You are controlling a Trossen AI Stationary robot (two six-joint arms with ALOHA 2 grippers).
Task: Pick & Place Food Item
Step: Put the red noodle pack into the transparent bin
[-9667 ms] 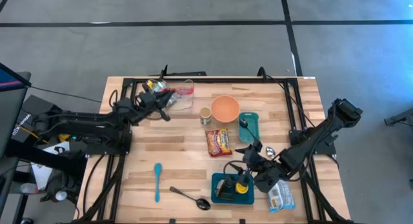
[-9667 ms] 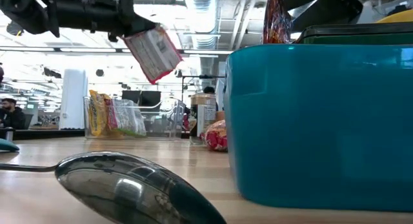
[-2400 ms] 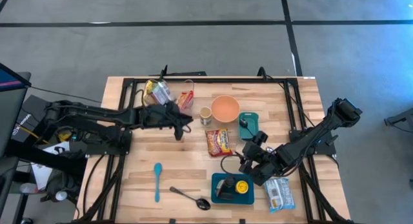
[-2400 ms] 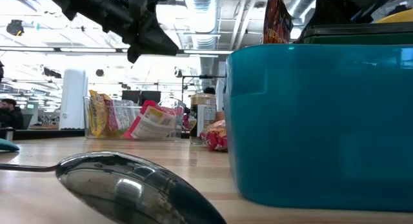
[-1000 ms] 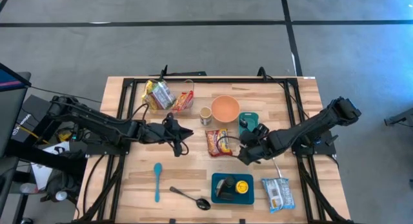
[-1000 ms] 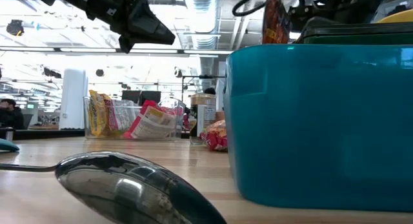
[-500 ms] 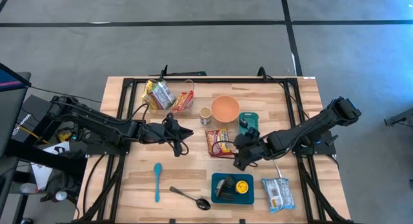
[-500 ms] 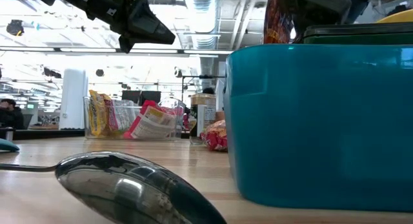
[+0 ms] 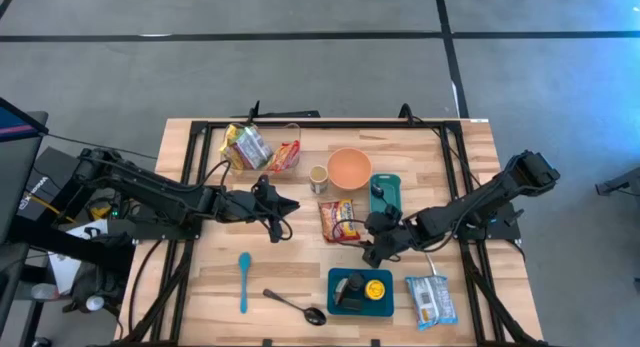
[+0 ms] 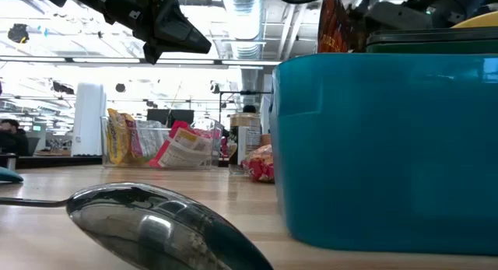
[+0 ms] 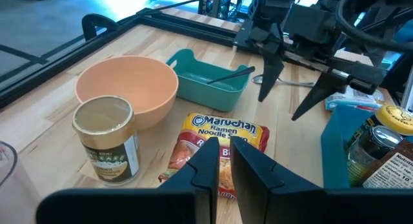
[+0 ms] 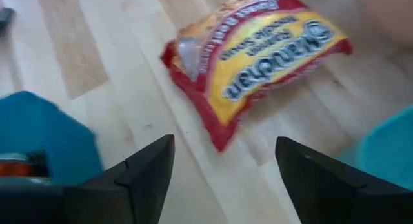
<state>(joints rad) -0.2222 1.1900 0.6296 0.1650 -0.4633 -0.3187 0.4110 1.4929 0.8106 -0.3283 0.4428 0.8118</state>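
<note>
Two grippers in our count. Right gripper (image 9: 370, 249), centre-right of the high view, has moved from the teal bin (image 9: 340, 299) to hang beside the ramen packet (image 9: 338, 220) on the desk (image 9: 290, 267), jaws wide and empty; we judge this the next pick. Left gripper (image 9: 288, 205), centre-left, waits with jaws closed, empty. Clear bin (image 9: 293, 145), upper left, already holds packets.

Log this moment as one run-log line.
right gripper: open, above ramen packet | left gripper: shut, empty, waiting mid-table | several packets in clear bin
</note>
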